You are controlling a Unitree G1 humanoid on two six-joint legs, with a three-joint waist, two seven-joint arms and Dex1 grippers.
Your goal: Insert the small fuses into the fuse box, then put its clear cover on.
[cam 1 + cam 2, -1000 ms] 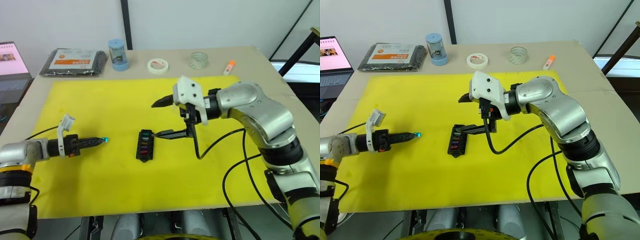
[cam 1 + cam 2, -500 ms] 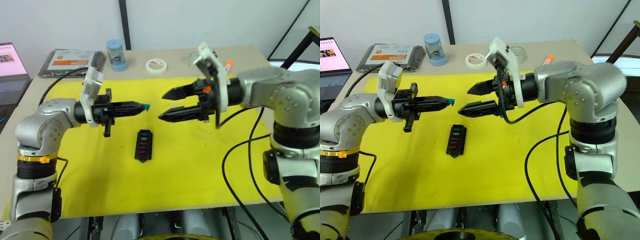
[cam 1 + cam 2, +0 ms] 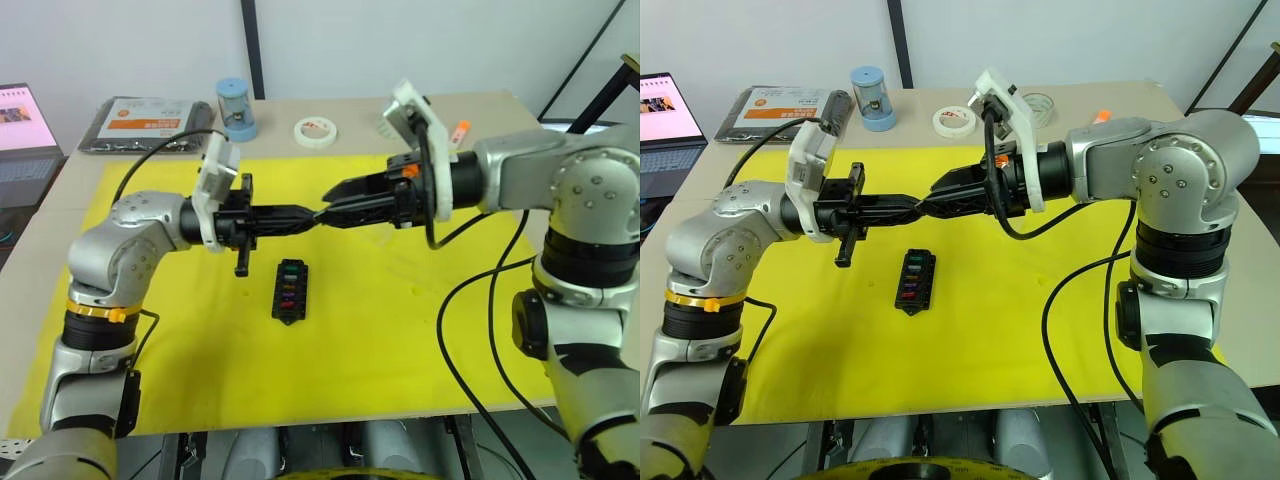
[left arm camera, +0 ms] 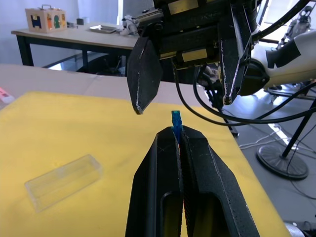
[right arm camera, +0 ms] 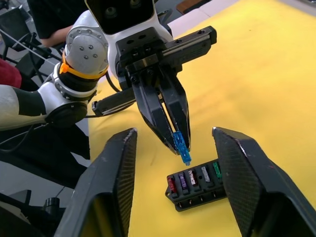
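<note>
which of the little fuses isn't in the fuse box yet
The teal fuse, pinched at the tip of the left gripper, held in the air. The red, purple, tan, clear and green ones already sit in the fuse box.

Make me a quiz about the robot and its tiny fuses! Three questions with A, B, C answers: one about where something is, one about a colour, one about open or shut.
1. Where is the fuse box?
A. on the yellow mat
B. on the laptop
C. in the right hand

2. What colour is the fuse in the left hand?
A. red
B. blue
C. tan

3. How is the right hand?
A. shut on the fuse
B. shut on nothing
C. open

Answers:
1. A, the black box lies flat on the mat below both hands.
2. B, the left wrist view shows a blue chip sticking out between the closed fingers.
3. C, the right wrist view shows its two fingers spread wide, one on each side of the fuse without touching it.
</note>
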